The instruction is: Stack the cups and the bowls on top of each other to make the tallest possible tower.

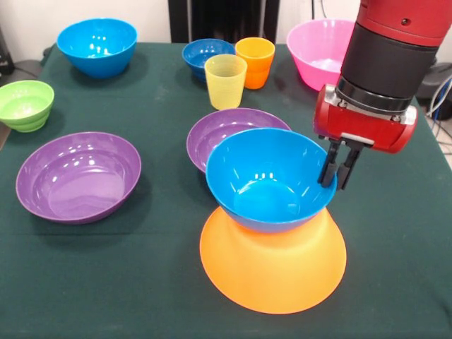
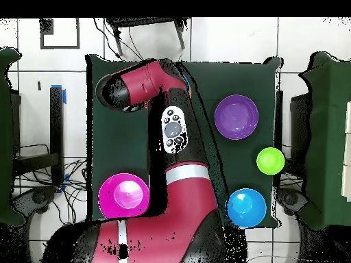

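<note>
The tower is a wide yellow-orange bowl (image 1: pixel 272 267), upside down, with a bright blue bowl (image 1: pixel 267 176) upright on top. My gripper (image 1: pixel 337 169) comes down at the blue bowl's right rim, its fingers close together astride the rim, shut on it. A purple bowl (image 1: pixel 224 129) sits just behind the tower. The yellow cup (image 1: pixel 225 81) and the orange cup (image 1: pixel 255 61) stand behind that, next to the small dark blue bowl (image 1: pixel 203 55). In the overhead view my arm (image 2: pixel 171 130) hides the tower and the gripper.
A second purple bowl (image 1: pixel 78 176) (image 2: pixel 236 116) lies at the left, with the green bowl (image 1: pixel 26 104) (image 2: pixel 270 160) and another bright blue bowl (image 1: pixel 97 46) (image 2: pixel 246 207) beyond it. The pink bowl (image 1: pixel 318 46) (image 2: pixel 123 196) is at the back right. The table (image 1: pixel 395 233) has a dark green cloth.
</note>
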Available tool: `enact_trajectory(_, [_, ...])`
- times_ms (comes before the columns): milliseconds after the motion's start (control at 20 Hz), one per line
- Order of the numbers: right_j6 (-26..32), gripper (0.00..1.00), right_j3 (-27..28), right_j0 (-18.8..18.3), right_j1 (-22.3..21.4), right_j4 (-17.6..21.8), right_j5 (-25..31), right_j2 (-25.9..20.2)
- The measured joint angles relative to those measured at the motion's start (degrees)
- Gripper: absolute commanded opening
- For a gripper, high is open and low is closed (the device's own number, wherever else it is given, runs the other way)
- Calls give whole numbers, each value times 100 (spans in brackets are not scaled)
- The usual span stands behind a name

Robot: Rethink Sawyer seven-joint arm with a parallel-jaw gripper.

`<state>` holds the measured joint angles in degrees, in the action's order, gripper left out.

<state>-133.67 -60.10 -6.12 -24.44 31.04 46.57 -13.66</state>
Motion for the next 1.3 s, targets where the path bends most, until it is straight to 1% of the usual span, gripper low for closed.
enact_trajectory(300, [0, 0, 1, -91, 6, -14, -80, -113])
enact_trajectory(700, [0, 0, 1, -93, 6, -14, -87, -162])
enact_trajectory(750, [0, 100, 0, -93, 7, -15, -89, -167])
enact_trajectory(1000, [0, 100, -2, -92, 26, -15, -137, -183])
enact_trajectory(1300, [0, 100, -8, -59, 14, -13, -403, -191])
